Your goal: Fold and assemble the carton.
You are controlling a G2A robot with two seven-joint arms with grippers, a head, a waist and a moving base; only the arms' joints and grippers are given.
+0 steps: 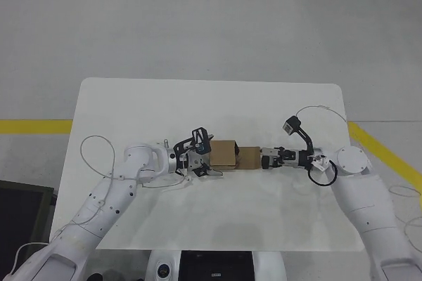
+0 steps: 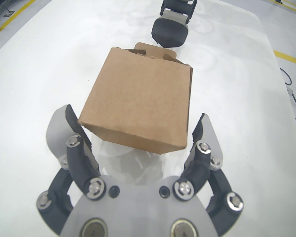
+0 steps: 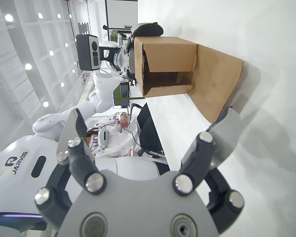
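Observation:
A brown carton [image 1: 225, 153] lies on its side in the middle of the white table [image 1: 197, 98]. Its closed end [image 2: 140, 99] sits between the fingers of my left gripper [image 2: 135, 114], which is open and straddles it; one pad [image 2: 74, 122] is against a corner. The open end [image 3: 167, 67] faces my right gripper [image 3: 151, 118], which is open. A flap [image 3: 217, 85] lies spread flat on the table, and one right finger [image 3: 224, 122] hovers above the table near its outer edge. From above, the right gripper [image 1: 269, 159] is just beyond the flap [image 1: 250, 158].
A thin cable loop [image 1: 98, 151] lies on the table beside the left arm. Another cable [image 1: 316, 112] arcs above the right wrist. Bare table surface stretches behind and in front of the carton.

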